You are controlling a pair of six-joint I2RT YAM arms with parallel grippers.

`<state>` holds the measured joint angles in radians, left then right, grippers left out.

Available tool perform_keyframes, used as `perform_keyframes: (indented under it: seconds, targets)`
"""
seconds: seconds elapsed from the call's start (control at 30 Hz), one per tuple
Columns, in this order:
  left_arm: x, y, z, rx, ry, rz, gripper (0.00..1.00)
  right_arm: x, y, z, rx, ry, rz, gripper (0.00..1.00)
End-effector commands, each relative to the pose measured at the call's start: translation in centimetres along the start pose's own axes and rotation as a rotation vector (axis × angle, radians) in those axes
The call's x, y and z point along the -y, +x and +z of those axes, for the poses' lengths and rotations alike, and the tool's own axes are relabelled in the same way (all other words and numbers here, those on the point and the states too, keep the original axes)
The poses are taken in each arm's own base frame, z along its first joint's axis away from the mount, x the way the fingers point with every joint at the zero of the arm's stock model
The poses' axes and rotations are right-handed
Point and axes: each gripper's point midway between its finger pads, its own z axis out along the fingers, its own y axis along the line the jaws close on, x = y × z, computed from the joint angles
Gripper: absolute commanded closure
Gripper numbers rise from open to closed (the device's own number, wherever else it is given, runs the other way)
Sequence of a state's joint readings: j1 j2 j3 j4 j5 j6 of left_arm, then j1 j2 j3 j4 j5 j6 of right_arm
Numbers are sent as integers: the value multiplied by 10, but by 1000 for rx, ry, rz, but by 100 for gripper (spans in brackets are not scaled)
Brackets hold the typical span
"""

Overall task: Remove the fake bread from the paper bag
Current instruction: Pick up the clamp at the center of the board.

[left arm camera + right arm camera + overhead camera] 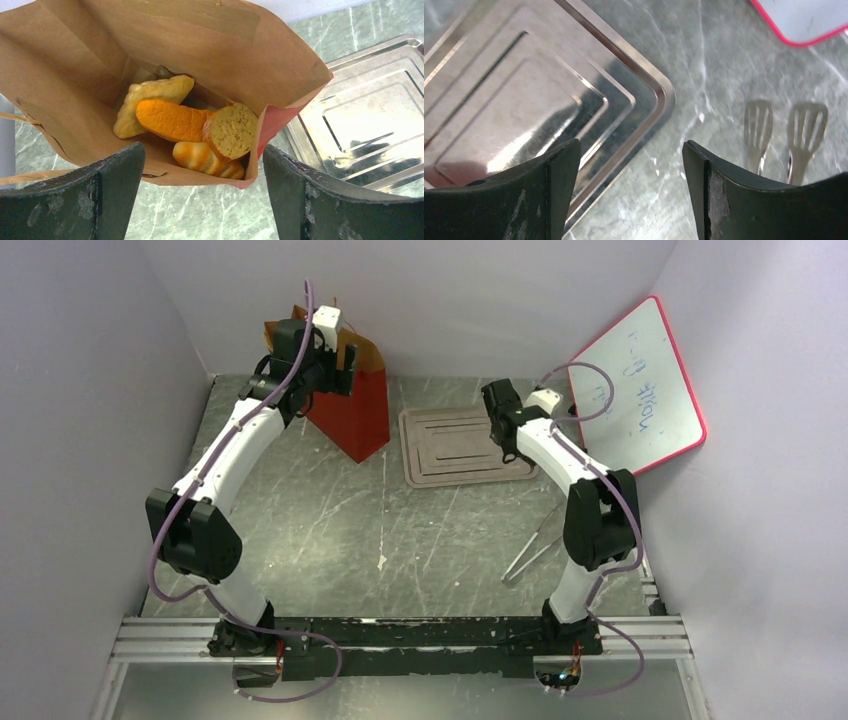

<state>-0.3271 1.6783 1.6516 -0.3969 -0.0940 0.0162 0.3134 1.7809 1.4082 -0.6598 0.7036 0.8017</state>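
Note:
The red paper bag (355, 410) stands upright at the back left of the table; the left wrist view looks down into its brown inside (90, 65). Inside lie several bread pieces: an orange crescent (170, 120), a tan toast slice (232, 131), a pale yellow piece (150, 97) and a golden striped roll (205, 157). My left gripper (345, 365) hovers above the bag's mouth, open and empty, and it shows in its wrist view (202, 195). My right gripper (497, 410) is open and empty over the tray's right edge, as its wrist view (629, 190) shows.
A flat silver metal tray (460, 445) lies right of the bag, also in the left wrist view (370, 115) and the right wrist view (524, 85). Metal tongs (535, 545) lie at the right (784, 130). A red-rimmed whiteboard (640, 390) leans on the right wall.

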Motion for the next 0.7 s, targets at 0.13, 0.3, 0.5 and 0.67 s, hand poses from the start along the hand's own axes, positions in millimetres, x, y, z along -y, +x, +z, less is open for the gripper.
perform_keyframes:
  seconds: [0.13, 0.3, 0.5, 0.67]
  targets:
    - [4, -4, 0, 15, 25, 81, 9, 60, 42, -20, -65, 207, 54, 21]
    - [17, -16, -10, 74, 102, 60, 9, 78, 47, -32, -78, 238, 83, 21]
    - [22, -3, 6, 29, 120, 59, 8, 94, 73, -42, -165, 247, 78, 21]
    - [27, 7, 17, 4, 143, 68, 11, 104, 100, -50, -254, 225, 101, 15]
